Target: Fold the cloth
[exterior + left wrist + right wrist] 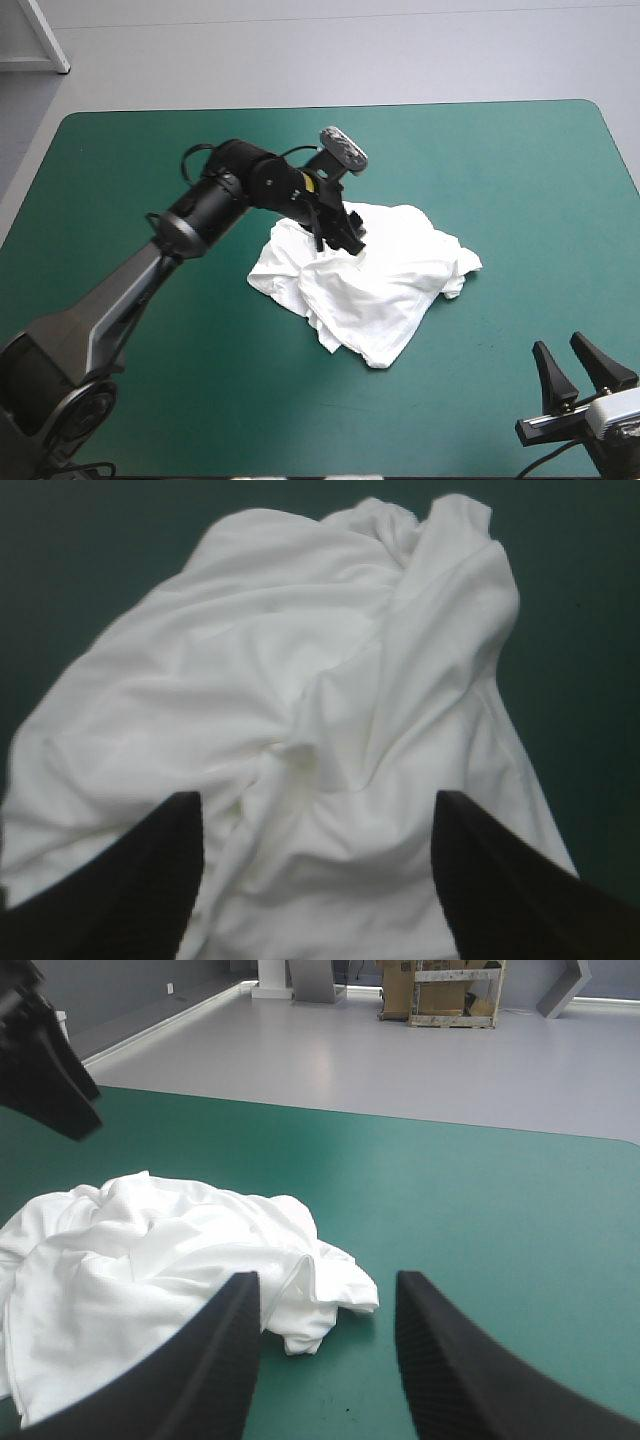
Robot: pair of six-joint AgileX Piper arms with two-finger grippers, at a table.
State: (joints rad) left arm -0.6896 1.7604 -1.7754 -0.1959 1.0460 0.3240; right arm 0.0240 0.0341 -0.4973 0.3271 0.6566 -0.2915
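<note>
The white T-shirt (375,275) lies as a crumpled heap near the middle of the teal-green table. My left gripper (350,238) hangs over the heap's far-left part, open, its black fingers apart above the folds. In the left wrist view the T-shirt (300,710) fills the space ahead of the left gripper (318,825), with nothing pinched between the fingers. My right gripper (583,362) stands open near the table's front right corner, well away from the heap. From the right wrist view the T-shirt (150,1260) lies ahead and to one side of the right gripper (325,1295).
Bare teal-green cover (530,190) surrounds the heap on all sides. The table's far edge (400,1125) runs beyond the T-shirt in the right wrist view, and part of the left arm (40,1060) shows above the heap.
</note>
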